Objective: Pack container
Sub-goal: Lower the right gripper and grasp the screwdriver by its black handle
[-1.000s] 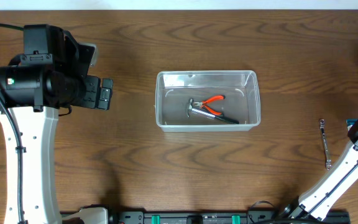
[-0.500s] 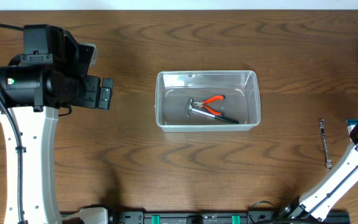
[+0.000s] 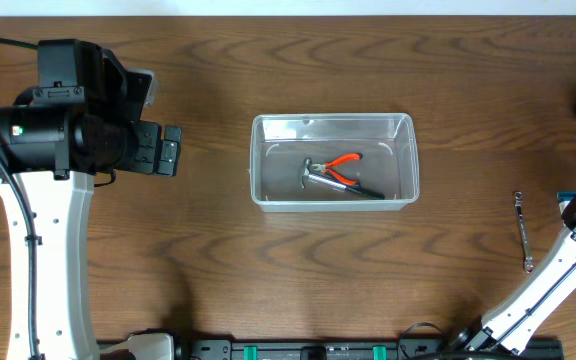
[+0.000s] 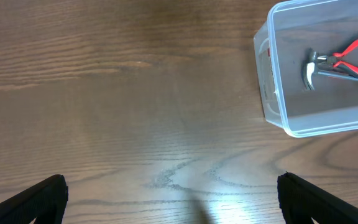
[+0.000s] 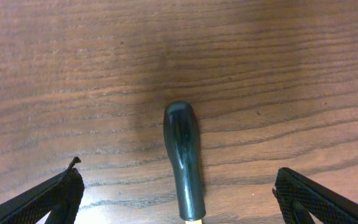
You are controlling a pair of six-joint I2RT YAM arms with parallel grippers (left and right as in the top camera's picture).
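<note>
The container (image 3: 333, 119) stands mid-tabletop (image 3: 448, 60), with a hammer (image 3: 313, 176) and pliers (image 3: 345, 160) lying together in it. The left hand (image 3: 172, 146) is well to its left. A wrench (image 3: 523, 232) lies far right. Behind it, a screwdriver (image 5: 184, 158) lies between the right hand's (image 5: 179, 183) fingers.

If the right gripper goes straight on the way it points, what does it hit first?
Probably the dark tool handle lying on the table, centred in the open right gripper; the gap to it is unclear.

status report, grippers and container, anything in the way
Left gripper open, empty. Right gripper open over dark tool handle. Container holds hammer, red pliers. Nothing blocking it.
</note>
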